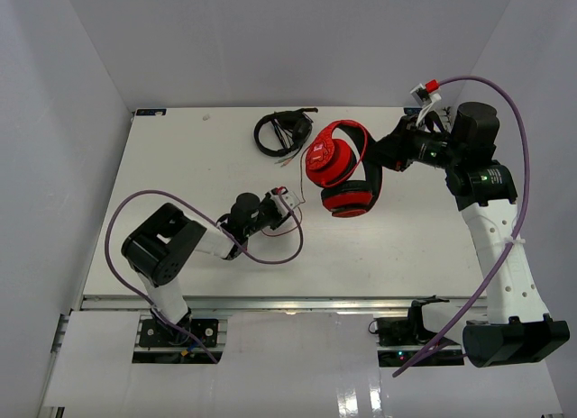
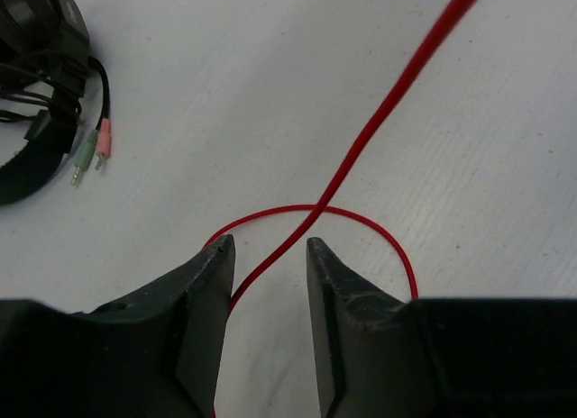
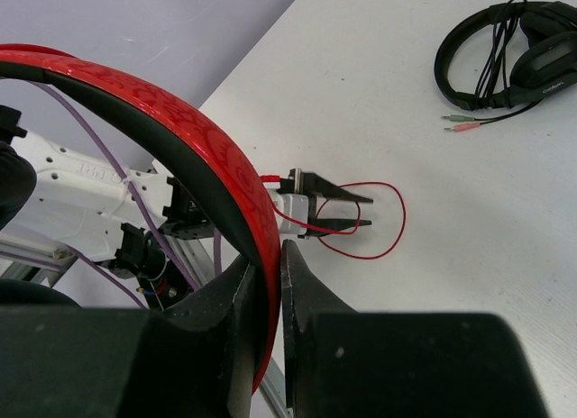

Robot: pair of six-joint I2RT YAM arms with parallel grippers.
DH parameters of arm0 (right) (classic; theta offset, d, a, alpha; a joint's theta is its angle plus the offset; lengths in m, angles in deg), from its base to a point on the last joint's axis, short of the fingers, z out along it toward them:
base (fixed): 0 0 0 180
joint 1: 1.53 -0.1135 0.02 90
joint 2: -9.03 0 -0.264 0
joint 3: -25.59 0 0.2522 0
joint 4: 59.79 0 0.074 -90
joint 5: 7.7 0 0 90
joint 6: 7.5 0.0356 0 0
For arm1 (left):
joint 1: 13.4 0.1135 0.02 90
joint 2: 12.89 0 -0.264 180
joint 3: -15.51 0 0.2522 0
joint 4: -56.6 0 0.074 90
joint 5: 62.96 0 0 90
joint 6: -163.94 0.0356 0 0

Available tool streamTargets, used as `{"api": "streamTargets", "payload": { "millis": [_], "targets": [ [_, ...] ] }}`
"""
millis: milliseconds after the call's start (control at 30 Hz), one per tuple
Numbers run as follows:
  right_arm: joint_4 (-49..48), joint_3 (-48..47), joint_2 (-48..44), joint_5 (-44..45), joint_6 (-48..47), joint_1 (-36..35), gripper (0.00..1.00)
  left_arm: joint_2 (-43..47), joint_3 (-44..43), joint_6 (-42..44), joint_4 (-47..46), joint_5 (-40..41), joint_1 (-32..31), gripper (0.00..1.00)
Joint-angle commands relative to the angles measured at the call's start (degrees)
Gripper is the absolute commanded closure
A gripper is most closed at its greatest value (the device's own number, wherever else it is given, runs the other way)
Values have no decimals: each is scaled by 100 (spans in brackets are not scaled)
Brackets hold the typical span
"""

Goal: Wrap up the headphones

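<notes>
a white tabletop is taking up the middle of the top view, boxed in on three sides by plain pale grey panels. the back wall is rising straight behind its far edge, while the left wall and the right wall are slanting outward toward the camera. a silver metal rail is running along the tabletop's near edge. below it, a glossy white surface is catching pale reflections. even, diffuse light is falling everywhere, casting only faint shadows. close up, the tabletop is showing fine scuffs and a faint grain.
</notes>
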Motion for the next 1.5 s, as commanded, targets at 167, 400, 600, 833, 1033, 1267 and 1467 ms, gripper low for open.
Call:
{"api": "streamTargets", "payload": {
  "millis": [167, 400, 600, 833, 1033, 1267, 1467],
  "targets": [
    [-393, -340, -117, -175, 349, 90, 92, 325, -101, -399, 271, -226, -44, 100],
    [-404, -358, 29, 385, 486, 162, 92, 1121, 235, -1017, 771, -269, -588, 100],
    [-285, -544, 213, 1674, 944, 162, 92, 1441, 334, -1442, 1019, 276, -1436, 100],
    [-424, -498, 341, 2851, 1426, 129, 92, 961, -243, -1877, 1615, 605, -2332, 100],
    [-925, 150, 177, 4642, 838, 52, 92, 1010, -938, -1872, 2447, 820, -2925, 100],
    [-1933, 1451, 3, 5997, -219, -159, 92, 1857, -1641, -1695, 4190, 1325, -3526, 100],
    [-2574, 2476, -240, 6486, -1139, -520, 92, 2695, -2053, -1461, 5557, 1797, -3665, 100]
  ]
}}
